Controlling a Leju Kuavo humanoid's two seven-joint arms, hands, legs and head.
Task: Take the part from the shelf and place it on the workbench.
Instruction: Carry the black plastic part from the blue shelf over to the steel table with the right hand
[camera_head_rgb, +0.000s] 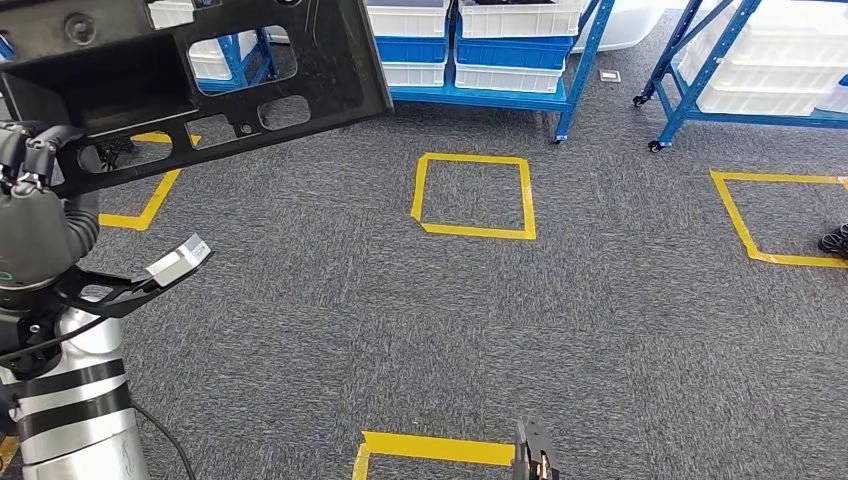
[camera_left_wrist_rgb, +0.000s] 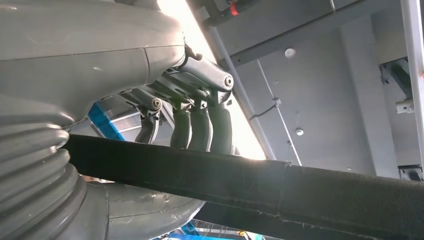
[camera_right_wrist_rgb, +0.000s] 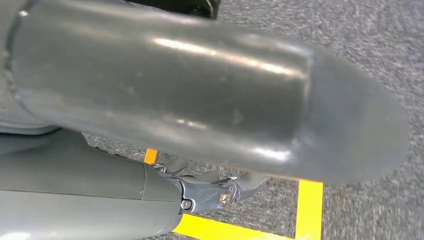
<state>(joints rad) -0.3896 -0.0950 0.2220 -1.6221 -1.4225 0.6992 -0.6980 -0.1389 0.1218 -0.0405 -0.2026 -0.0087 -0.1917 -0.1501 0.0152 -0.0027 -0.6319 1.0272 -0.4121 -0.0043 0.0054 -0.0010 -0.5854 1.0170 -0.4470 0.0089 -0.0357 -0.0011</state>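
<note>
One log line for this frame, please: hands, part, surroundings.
left hand: holds black part raised | right hand: low over carpet, state unclear | workbench: unseen | shelves ahead

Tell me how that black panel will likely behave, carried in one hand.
The black panel looks like stiff moulded plastic with cutouts, so probably light and unbending. The left hand holds it near one end, so it may sag or twist. Fingers wrap its edge.

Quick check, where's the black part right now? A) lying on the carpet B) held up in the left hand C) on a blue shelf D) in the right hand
B: the left hand has its fingers curled over the black part, lifted above the grey carpet.
</note>
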